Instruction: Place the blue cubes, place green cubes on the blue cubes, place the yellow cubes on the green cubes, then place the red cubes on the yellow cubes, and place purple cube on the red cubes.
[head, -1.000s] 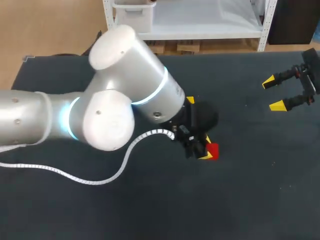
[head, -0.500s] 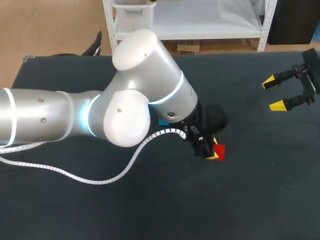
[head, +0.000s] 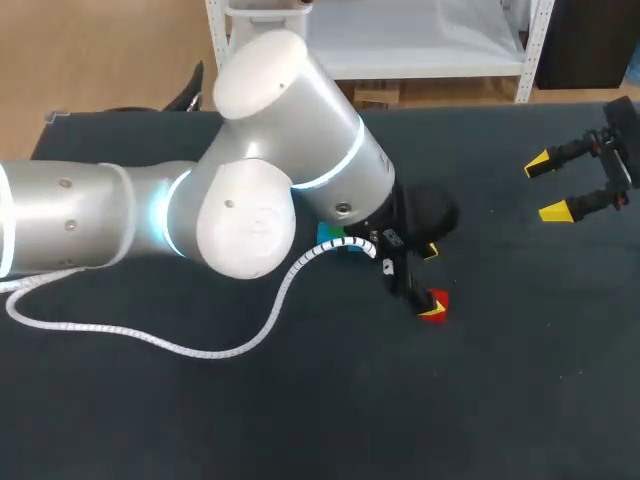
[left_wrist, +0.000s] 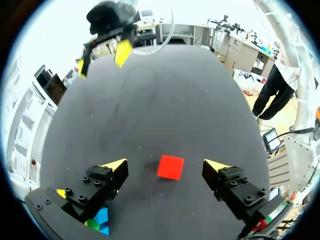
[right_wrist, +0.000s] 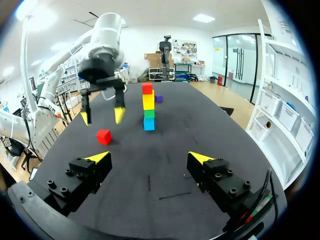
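Observation:
A loose red cube (left_wrist: 170, 166) lies on the black table (left_wrist: 165, 90), below and between the spread fingers of my left gripper (left_wrist: 165, 165), untouched by either. From the head view the cube (head: 435, 303) shows beside one yellow tip of the left gripper (head: 428, 283). A stack (right_wrist: 148, 107) of blue, green, yellow and red cubes stands behind the left gripper (right_wrist: 102, 116); my left arm hides most of this stack (head: 335, 240) from above. A purple cube (right_wrist: 158, 98) sits just past the stack. My right gripper (right_wrist: 149, 158) is open and empty at the far right (head: 546, 187).
My left arm (head: 200, 200) reaches across the left and middle of the table, trailing a white coiled cable (head: 150, 340). Bare black table (right_wrist: 165, 175) lies between my right gripper and the cubes.
My left gripper has opened and let go of the red cube, which now rests on the table. Before that the left arm carried it slightly right. The right arm has not moved.

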